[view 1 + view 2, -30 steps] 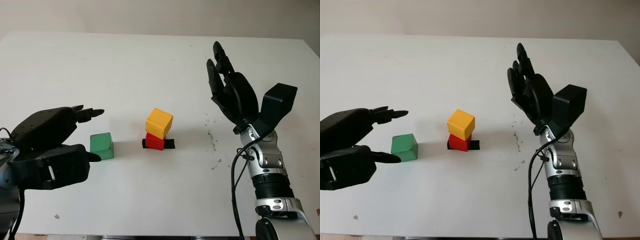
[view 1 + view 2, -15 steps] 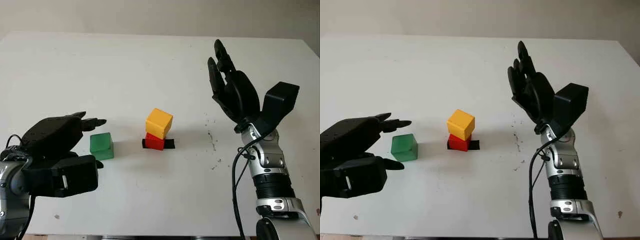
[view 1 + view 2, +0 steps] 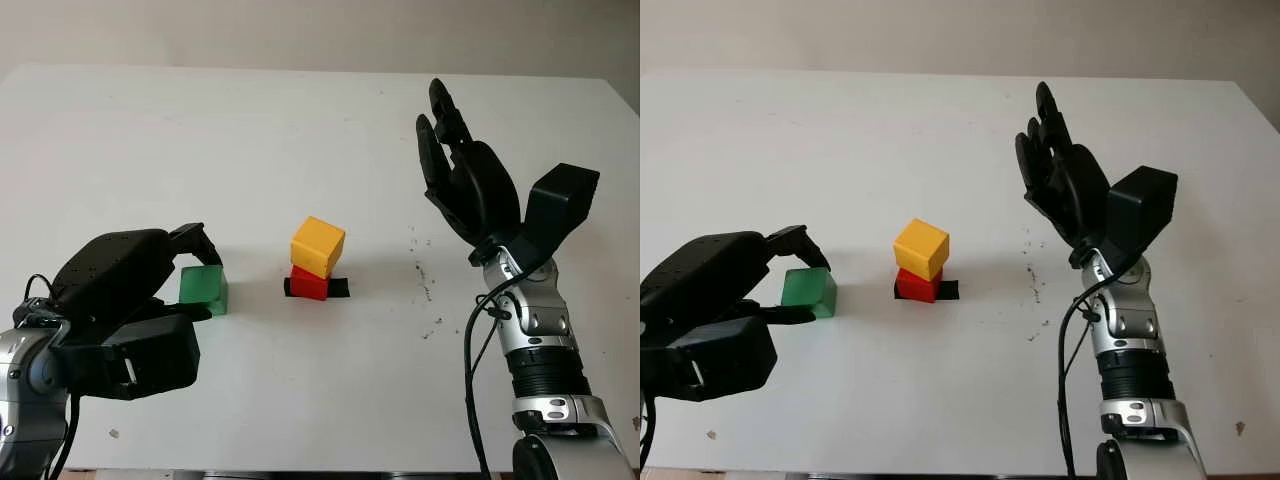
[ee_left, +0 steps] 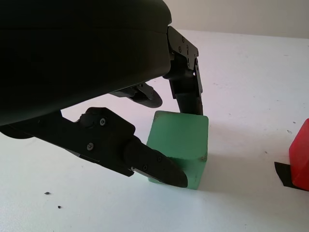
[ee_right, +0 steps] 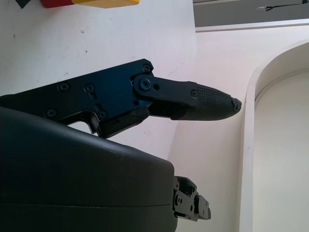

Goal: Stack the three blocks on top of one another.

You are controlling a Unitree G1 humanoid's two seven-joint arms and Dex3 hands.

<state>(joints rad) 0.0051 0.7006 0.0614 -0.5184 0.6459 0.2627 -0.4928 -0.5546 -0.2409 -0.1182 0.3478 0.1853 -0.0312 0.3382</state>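
Green block (image 3: 203, 287) sits on the white table (image 3: 250, 130) left of the two-block stack, with the left hand (image 3: 125, 300) curled round it: one finger (image 4: 186, 79) comes down at its far side and another (image 4: 149, 162) presses its near face (the block is not lifted). Just right, the yellow block (image 3: 318, 245) rests skewed on the red block (image 3: 310, 283), which stands on a strip of black tape (image 3: 340, 288). Well to the right, the right hand (image 3: 462, 180) is raised above the table, open and holding nothing.
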